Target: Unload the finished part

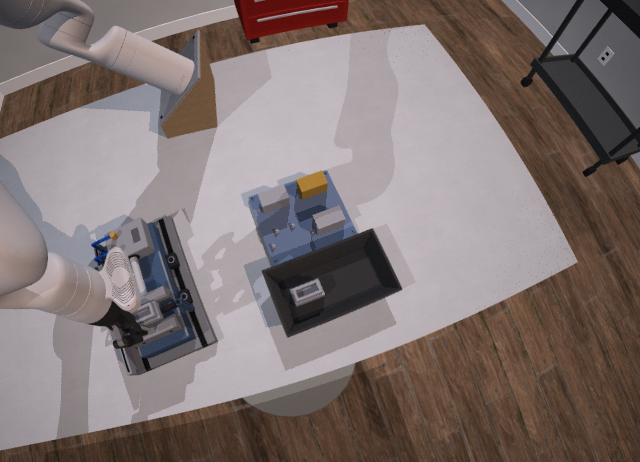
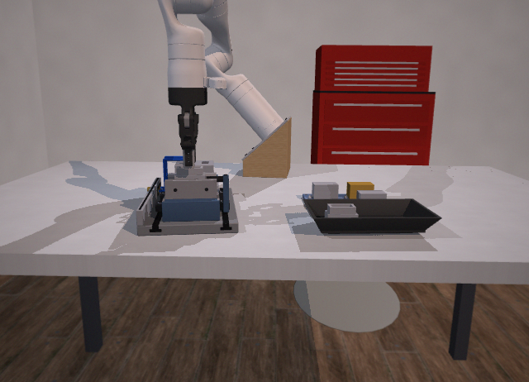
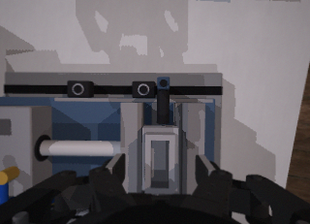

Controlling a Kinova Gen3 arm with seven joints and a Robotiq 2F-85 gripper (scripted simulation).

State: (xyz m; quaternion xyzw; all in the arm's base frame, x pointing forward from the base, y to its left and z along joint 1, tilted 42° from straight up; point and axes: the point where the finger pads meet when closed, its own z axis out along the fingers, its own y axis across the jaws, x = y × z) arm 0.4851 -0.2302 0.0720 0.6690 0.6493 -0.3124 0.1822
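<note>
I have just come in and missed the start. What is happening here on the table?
A robot arm has its open gripper just above a vise, fingers on either side of a grey pocketed block in it. The block is not gripped yet. A black tray to the side already holds one such block.
</note>
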